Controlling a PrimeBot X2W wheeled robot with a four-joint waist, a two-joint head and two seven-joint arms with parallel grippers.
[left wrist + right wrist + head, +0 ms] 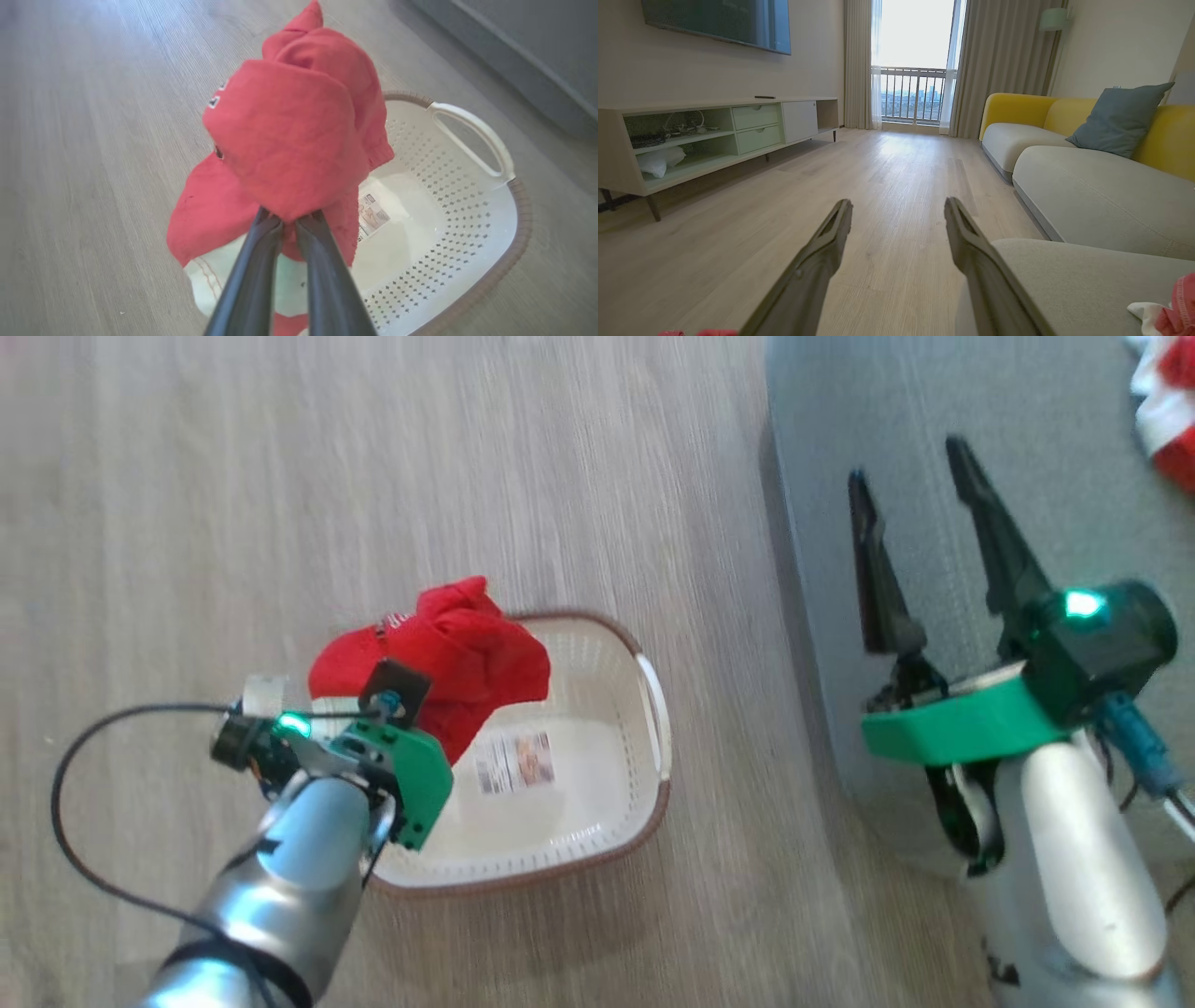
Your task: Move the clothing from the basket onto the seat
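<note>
My left gripper is shut on a bunched red garment, held up over the far-left end of the cream basket. From the head camera the same red garment hangs above the basket, whose floor shows a label. A second red and white garment lies on the grey seat at the far right edge. Over the seat's left edge my right gripper stands open and holds nothing; its fingers spread wide in the right wrist view, with the garment at the lower right.
The basket stands on pale wood flooring just left of the seat. The right wrist view looks down a living room with a low media cabinet on the left and a yellow-backed sofa with a blue cushion on the right.
</note>
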